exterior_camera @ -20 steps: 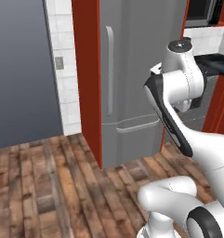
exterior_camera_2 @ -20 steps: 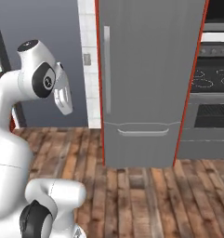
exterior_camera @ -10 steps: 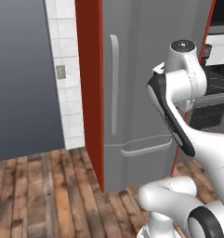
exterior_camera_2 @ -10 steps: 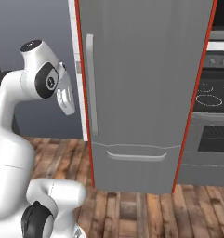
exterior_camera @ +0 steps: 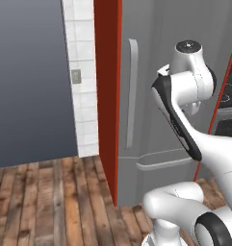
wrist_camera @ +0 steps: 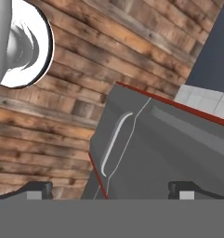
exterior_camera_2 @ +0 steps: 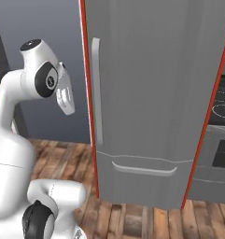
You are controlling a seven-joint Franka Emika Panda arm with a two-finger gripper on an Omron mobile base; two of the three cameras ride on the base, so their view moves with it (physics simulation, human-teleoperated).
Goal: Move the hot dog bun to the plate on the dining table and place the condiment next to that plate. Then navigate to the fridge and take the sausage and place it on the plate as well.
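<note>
The big grey fridge (exterior_camera: pixel 156 96) stands right in front of the robot, and its doors are shut. A long handle (exterior_camera: pixel 131 93) runs up and down on the top door. A short, wide handle (exterior_camera_2: pixel 143 169) sits across the drawer at the bottom. Red panels (exterior_camera: pixel 108 96) stand on both sides of the fridge.

The gripper (wrist_camera: pixel 111 189) is wide open — its two dark fingertips (wrist_camera: pixel 38 189) are far apart, and nothing is between them. In the hand view it looks down at the lower part of the fridge and the wood floor (wrist_camera: pixel 62 83). It is not touching the fridge.

To the left of the fridge there is a strip of white tiles (exterior_camera: pixel 81 77) with a small grey switch (exterior_camera: pixel 76 76) on it, and then a dark grey wall (exterior_camera: pixel 28 81). To the right of the fridge is a steel oven (exterior_camera_2: pixel 219 140) with a black stove top. The floor is made of brown wood planks.
</note>
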